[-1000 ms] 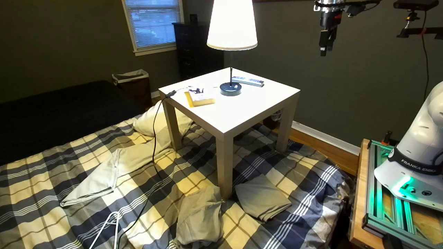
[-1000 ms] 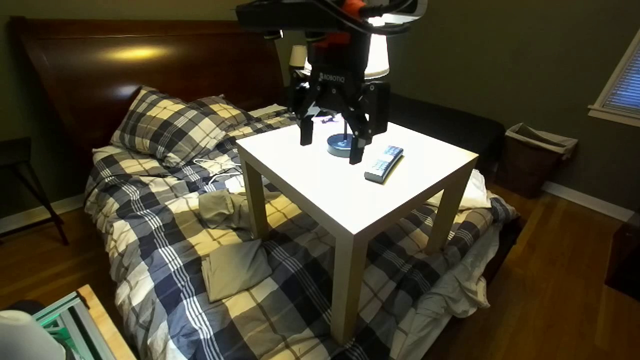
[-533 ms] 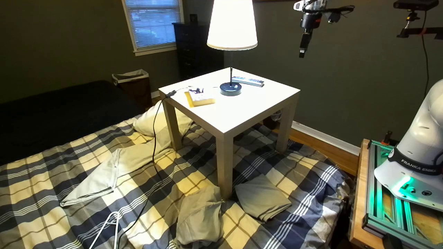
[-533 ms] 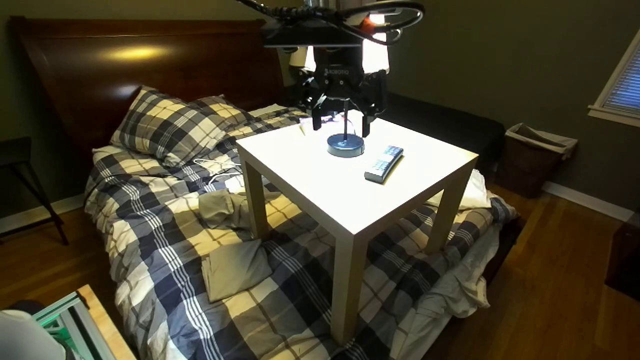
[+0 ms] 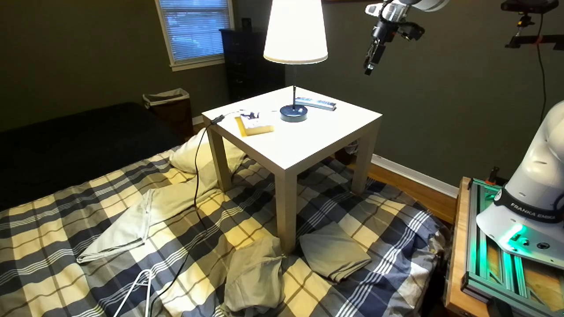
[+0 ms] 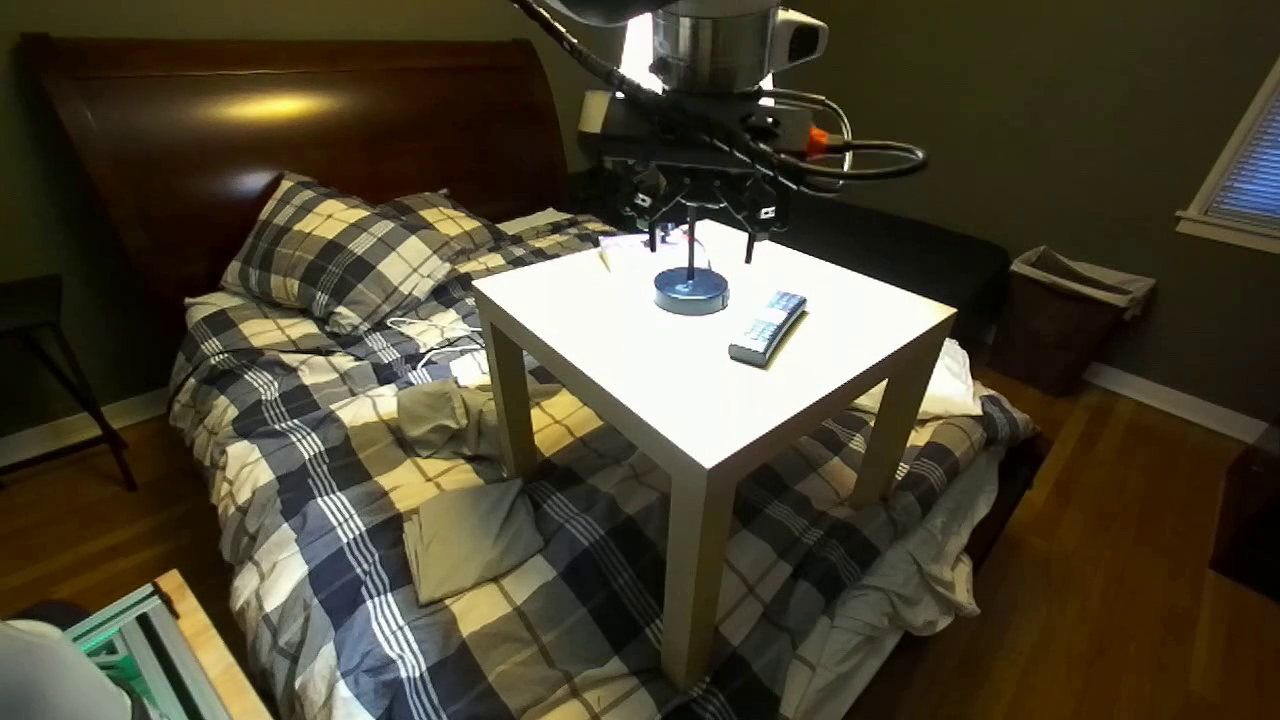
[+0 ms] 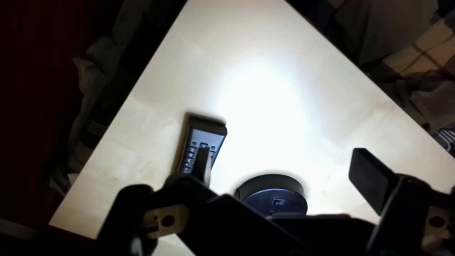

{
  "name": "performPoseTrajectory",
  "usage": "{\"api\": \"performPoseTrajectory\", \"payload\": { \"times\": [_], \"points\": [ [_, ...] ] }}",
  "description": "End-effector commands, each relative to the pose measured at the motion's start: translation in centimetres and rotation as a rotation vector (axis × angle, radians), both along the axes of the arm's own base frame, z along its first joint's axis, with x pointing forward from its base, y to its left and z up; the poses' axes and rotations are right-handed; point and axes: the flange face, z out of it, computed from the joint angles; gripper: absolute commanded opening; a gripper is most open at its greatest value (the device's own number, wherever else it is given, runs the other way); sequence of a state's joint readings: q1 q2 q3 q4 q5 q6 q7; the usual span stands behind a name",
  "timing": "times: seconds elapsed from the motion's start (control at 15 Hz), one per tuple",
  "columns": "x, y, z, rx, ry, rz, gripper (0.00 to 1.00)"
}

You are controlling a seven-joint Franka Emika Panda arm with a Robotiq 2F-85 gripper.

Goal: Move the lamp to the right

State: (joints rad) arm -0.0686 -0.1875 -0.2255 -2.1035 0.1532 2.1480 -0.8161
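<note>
The lamp (image 5: 295, 35) stands upright on the white table (image 5: 326, 136), its tapered shade glowing. Its round dark-blue base (image 6: 691, 291) and thin stem show in both exterior views; the arm hides most of its shade in an exterior view. My gripper (image 5: 368, 71) is apart from the lamp, to its right in an exterior view and about level with the shade's lower edge, tilted. It also shows in an exterior view (image 6: 701, 246), in front of the lamp. In the wrist view the gripper (image 7: 280, 156) is wide open and empty, with the lamp base (image 7: 277, 199) beyond its fingers.
A remote control (image 6: 768, 328) lies beside the lamp base. A book (image 5: 257, 125) lies on the other side of the base. A black cord (image 5: 197, 176) hangs over the table edge. The table stands on a bed with a plaid cover (image 5: 387, 229).
My gripper has moved left toward the lamp in an exterior view and has tilted, its fingertips now pointing toward the lamp side. The lamp, remote and book have not moved.
</note>
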Motion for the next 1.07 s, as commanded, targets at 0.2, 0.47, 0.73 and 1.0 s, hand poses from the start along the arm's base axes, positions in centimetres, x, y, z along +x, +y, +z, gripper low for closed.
{"api": "performPoseTrajectory", "payload": {
  "times": [0.2, 0.47, 0.73, 1.0],
  "points": [
    [2.1, 1.8, -2.8, 0.072, -0.158, 0.155, 1.00],
    [3.7, 3.0, -4.4, 0.125, -0.257, 0.166, 1.00],
    [3.8, 3.2, -4.2, 0.129, -0.236, 0.167, 1.00],
    [3.7, 3.2, -3.8, 0.128, -0.242, 0.166, 1.00]
  ]
}}
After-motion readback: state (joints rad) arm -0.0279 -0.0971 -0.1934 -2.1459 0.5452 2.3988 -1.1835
